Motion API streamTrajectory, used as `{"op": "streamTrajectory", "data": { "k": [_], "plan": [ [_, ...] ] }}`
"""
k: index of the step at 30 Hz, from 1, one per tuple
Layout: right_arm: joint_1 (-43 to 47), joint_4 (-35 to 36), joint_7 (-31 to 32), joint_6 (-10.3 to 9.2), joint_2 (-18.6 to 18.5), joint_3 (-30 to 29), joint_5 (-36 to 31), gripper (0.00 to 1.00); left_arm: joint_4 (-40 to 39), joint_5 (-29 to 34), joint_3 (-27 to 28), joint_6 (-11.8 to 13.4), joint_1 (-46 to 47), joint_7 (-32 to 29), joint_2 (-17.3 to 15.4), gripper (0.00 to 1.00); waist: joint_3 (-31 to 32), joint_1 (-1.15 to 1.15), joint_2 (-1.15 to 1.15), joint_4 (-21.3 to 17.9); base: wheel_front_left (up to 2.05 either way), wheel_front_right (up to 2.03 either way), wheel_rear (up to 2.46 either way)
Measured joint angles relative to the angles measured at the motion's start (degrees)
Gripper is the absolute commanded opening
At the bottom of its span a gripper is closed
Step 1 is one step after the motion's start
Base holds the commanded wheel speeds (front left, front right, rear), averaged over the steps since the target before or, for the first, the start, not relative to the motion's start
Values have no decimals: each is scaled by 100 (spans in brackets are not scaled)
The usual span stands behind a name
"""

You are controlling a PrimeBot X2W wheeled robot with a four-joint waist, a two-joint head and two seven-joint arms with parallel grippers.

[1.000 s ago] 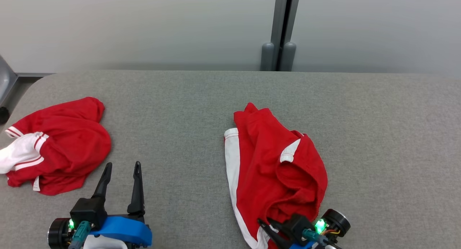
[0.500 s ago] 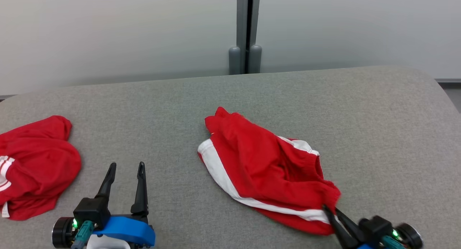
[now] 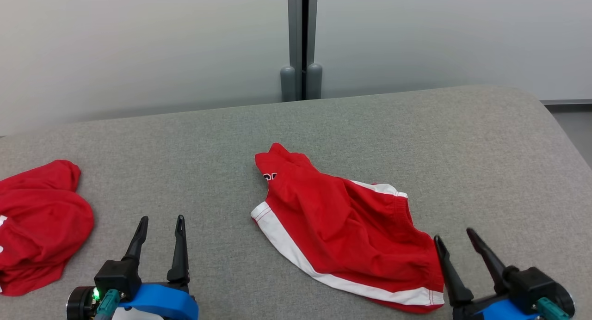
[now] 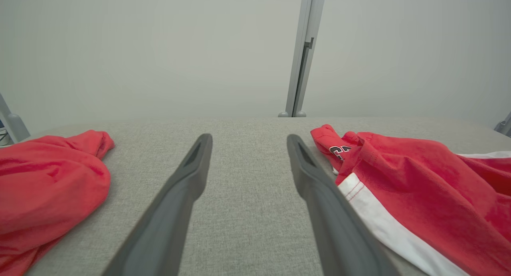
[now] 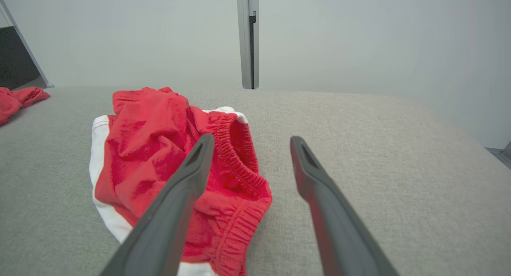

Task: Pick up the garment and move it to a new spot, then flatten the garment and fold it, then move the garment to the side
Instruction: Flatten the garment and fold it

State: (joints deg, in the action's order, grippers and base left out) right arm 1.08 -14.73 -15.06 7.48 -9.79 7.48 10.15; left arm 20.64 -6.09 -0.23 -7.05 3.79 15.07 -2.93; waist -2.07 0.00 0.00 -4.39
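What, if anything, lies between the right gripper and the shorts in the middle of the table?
Nothing visible does. The open right gripper sits right beside the waistband end of the shorts, with only bare grey table around it.

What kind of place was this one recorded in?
Probably a lab or test room: a grey fabric-covered table, plain pale wall panels with a metal post, and red shorts plus another red garment laid out.
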Motion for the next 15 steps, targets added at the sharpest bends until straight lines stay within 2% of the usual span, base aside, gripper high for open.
{"op": "streamTrajectory", "data": {
  "k": [9,15],
  "plan": [
    [0,1168,1,1,419,-209,-59,100,-3,65,1,-4,2,0,1,100,-18,0,0,35,0,0,0],
    [38,1120,1,1,608,1,-259,100,8,108,2,-7,13,0,0,100,-78,0,0,148,0,0,0]
  ]
}}
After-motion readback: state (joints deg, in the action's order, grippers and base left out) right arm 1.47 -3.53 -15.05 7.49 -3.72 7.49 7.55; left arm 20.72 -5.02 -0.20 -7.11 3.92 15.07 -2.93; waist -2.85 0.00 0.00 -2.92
